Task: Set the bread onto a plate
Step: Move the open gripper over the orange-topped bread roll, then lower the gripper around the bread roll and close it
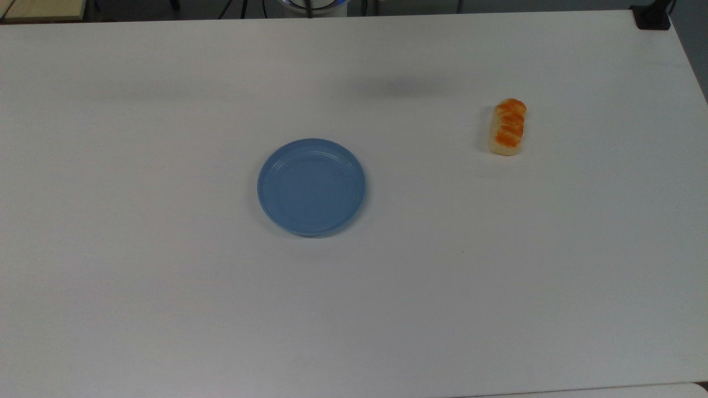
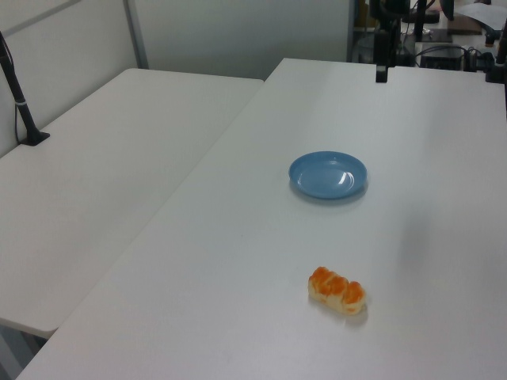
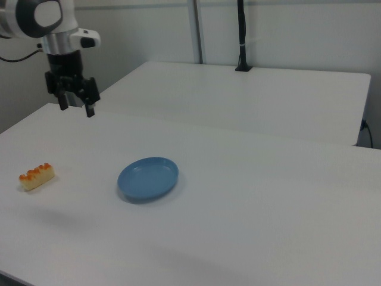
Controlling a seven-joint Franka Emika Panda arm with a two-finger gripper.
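The bread (image 1: 507, 128), a small loaf with an orange-brown top, lies on the white table toward the top view's right, apart from everything else. The blue plate (image 1: 311, 187) sits bare near the table's middle. In the right view the bread (image 3: 37, 176) is at the left and the plate (image 3: 148, 178) is in the centre. My gripper (image 3: 75, 108) hangs open and holds nothing, high above the table behind both. In the left view the gripper (image 2: 381, 75) hovers over the table's far end, beyond the plate (image 2: 328, 175) and far from the bread (image 2: 337, 290).
A second white table (image 2: 119, 158) adjoins the work table, with a black clamped post (image 2: 24, 119) on it. Another black clamp (image 1: 652, 16) sits at the top view's upper right corner. Cables and equipment (image 2: 444, 47) stand beyond the left view's far edge.
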